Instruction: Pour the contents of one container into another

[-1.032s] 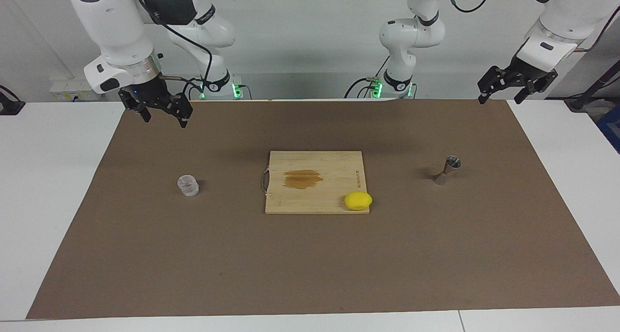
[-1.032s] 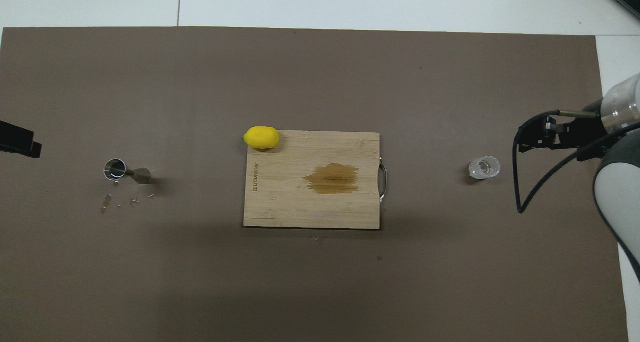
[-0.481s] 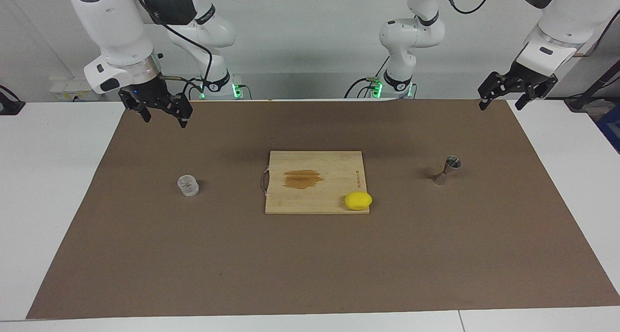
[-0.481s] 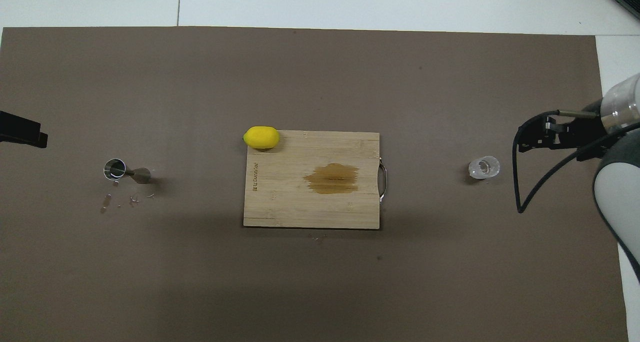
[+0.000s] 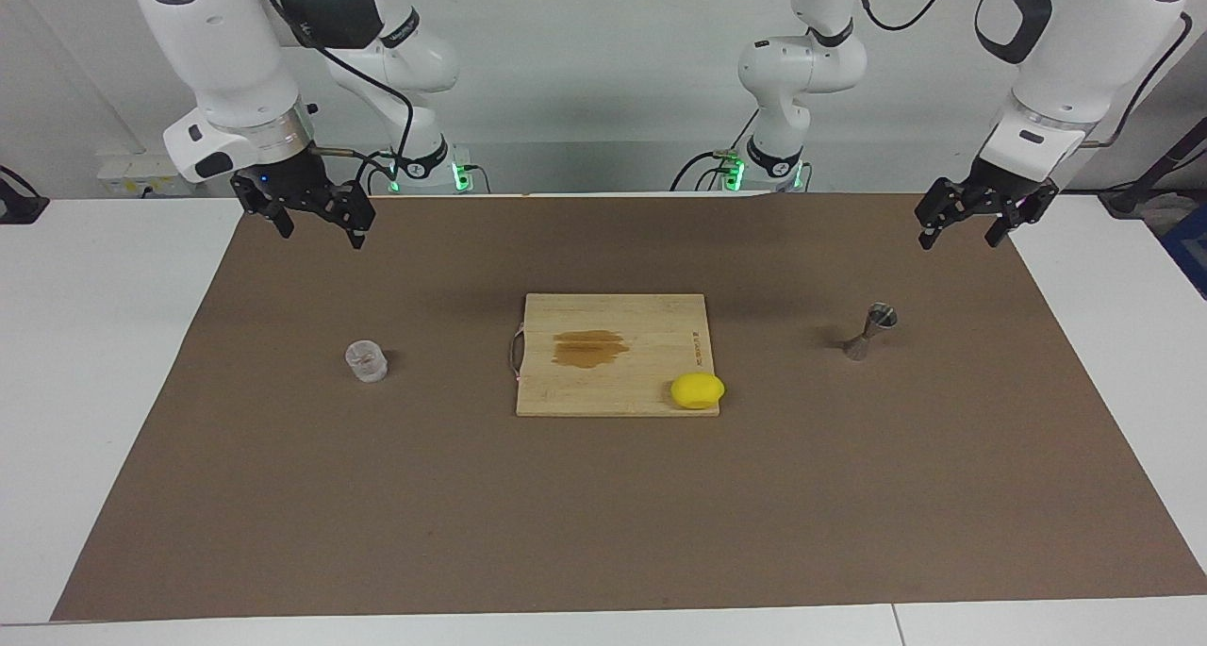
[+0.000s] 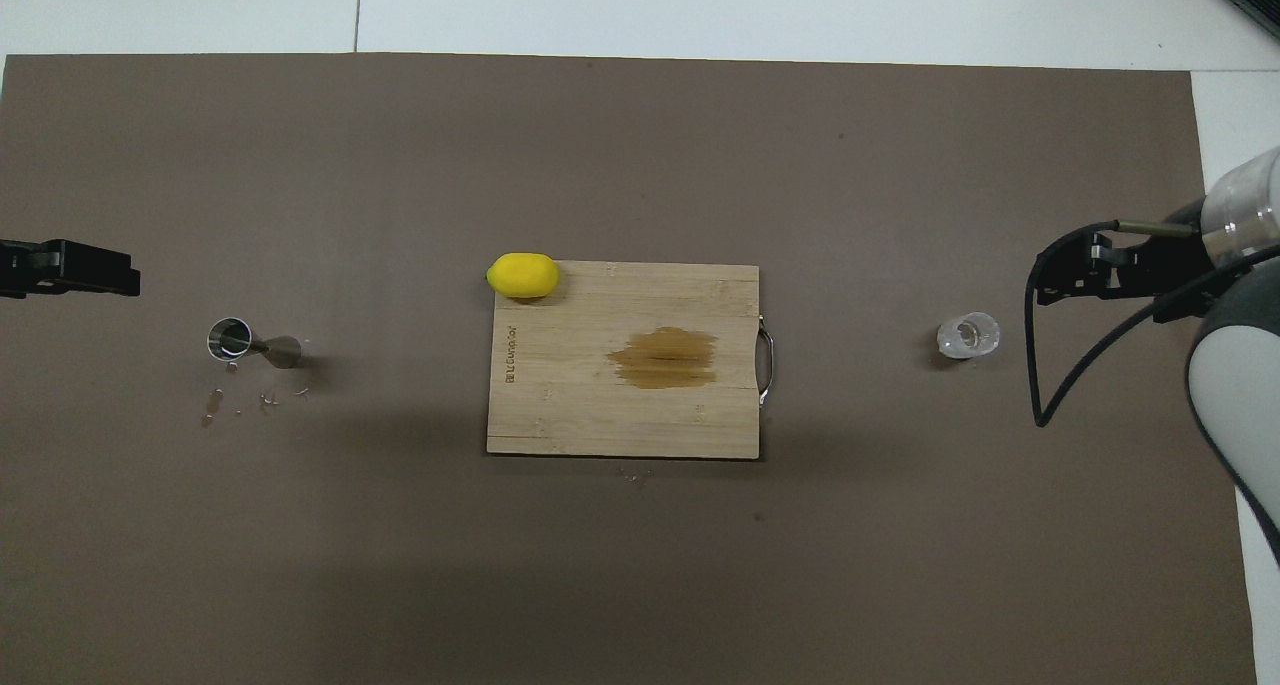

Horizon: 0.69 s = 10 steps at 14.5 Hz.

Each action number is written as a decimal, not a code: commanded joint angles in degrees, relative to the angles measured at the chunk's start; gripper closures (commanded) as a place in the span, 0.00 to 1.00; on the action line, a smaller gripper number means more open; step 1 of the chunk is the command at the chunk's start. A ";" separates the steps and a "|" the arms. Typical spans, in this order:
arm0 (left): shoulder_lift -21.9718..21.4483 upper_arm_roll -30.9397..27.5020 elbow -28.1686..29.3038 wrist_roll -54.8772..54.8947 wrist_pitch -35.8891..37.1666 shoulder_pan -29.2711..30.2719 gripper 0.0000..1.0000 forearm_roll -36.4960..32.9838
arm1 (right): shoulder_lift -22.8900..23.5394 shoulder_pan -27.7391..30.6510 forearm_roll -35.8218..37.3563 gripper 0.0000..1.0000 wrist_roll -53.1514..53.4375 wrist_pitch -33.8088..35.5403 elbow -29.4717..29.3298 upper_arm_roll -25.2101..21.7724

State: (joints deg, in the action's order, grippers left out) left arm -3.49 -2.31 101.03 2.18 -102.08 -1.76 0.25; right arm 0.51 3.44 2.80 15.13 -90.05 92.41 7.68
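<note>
Glass cup [image 5: 366,361] and metal jigger [image 5: 869,330] stand (well apart) untouched.

Facing view looks down from high across the table toward the robots; overhead view looks steeply down from their end; both share the brown mat [image 5: 603,514] and cutting board [image 6: 560,405].

Clear glass cup [image 5: 366,361], shiny metal jigger [image 5: 871,330], wooden board [image 5: 613,382].
</note>
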 commanded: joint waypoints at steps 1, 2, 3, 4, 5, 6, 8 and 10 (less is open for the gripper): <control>-2.22 -0.06 5.67 -1.74 -6.01 0.44 0.00 0.45 | -1.12 0.78 -1.22 0.00 -1.24 -0.04 1.19 0.32; -2.22 -0.15 5.93 -2.01 -6.73 1.57 0.00 0.45 | -1.12 0.78 -1.30 0.00 -1.24 -0.04 1.19 0.32; -2.31 0.03 5.94 -1.31 -6.99 2.19 0.00 0.37 | -1.12 0.78 -1.22 0.00 -1.33 -0.04 1.19 0.23; -2.31 -0.15 6.63 -1.31 -7.95 1.93 0.00 0.28 | -1.12 0.78 -1.22 0.00 -1.24 -0.04 1.19 0.23; -3.27 -0.06 8.47 -1.31 -9.18 2.63 0.00 0.28 | -1.12 0.78 -1.30 0.00 -1.33 -0.04 1.19 0.23; -4.50 -0.15 10.75 -1.31 -10.32 2.72 0.00 0.28 | -1.12 0.78 -1.22 0.00 -1.24 -0.04 1.19 0.23; -4.77 -0.24 11.74 -1.31 -11.21 2.81 0.00 0.28 | -1.12 0.78 -1.22 0.01 -1.24 -0.04 1.19 0.32; -4.77 -0.24 11.74 -1.31 -11.74 3.51 0.00 0.28 | -1.12 0.78 -1.22 0.00 -1.24 -0.04 1.19 0.32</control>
State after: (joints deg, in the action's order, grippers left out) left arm -5.95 -2.62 110.05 0.89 -111.83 0.99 0.25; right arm 0.51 3.44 2.80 15.13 -90.05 92.41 7.68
